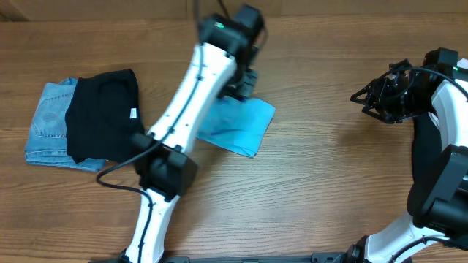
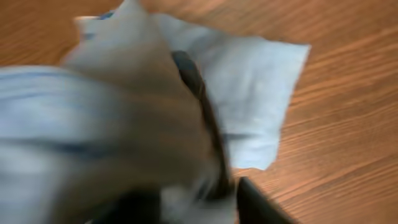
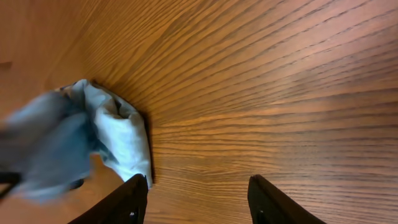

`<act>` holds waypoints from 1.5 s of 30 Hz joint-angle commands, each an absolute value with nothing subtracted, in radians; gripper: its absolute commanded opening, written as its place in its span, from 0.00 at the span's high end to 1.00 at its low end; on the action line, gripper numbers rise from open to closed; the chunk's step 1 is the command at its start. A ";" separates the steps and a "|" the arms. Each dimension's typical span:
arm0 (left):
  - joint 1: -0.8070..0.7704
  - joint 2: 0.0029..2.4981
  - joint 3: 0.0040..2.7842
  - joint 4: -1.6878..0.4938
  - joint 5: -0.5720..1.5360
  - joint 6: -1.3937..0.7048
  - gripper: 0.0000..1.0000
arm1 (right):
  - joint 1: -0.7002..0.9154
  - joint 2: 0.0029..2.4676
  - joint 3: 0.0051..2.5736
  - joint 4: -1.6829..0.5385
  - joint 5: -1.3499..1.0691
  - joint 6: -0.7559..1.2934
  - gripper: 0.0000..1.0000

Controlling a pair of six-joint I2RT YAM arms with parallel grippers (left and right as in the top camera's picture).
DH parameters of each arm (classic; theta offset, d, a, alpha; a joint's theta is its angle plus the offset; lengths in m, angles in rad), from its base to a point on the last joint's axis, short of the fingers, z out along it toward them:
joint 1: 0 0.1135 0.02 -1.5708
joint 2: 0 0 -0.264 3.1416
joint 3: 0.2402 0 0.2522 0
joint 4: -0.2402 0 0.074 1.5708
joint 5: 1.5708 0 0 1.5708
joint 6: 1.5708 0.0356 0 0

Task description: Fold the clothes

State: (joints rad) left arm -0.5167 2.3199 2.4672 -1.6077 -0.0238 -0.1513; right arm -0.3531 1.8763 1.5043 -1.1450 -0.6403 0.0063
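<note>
The light blue T-shirt (image 1: 245, 126) lies bunched up and partly lifted near the middle of the table; its print is hidden. My left gripper (image 1: 244, 77) is at the shirt's far edge. In the left wrist view it (image 2: 227, 182) is partly open at a raised, blurred fold of the T-shirt (image 2: 252, 81), whose cloth drapes over the fingers. My right gripper (image 1: 364, 97) hovers at the right side, far from the shirt. In the right wrist view it (image 3: 199, 200) is open and empty over bare wood, with the T-shirt (image 3: 124, 138) at the left.
A folded black garment (image 1: 104, 113) lies on folded blue jeans (image 1: 47, 117) at the table's left. The left arm (image 1: 183, 109) stretches diagonally from the front edge across the table.
</note>
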 commanded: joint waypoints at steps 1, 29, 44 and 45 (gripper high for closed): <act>-0.563 2.361 2.471 -1.589 -0.060 -0.173 0.46 | -0.355 1.838 1.526 -1.147 -0.675 -0.001 0.45; -0.540 2.427 2.257 -1.148 0.493 -0.082 0.96 | -0.328 1.838 1.526 -1.157 -0.671 -0.016 0.45; -0.463 2.425 2.629 -1.594 0.142 -0.066 0.70 | -0.264 1.838 1.526 -1.182 -0.690 -0.103 0.41; -0.446 2.426 2.627 -1.633 0.102 -0.066 0.74 | -0.256 1.838 1.526 -1.180 -0.686 -0.102 0.41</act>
State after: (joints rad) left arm -0.5114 2.4378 2.5961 -1.5276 0.3908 -0.0750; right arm -0.2951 1.8763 1.5043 -1.1873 -0.6670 -0.0631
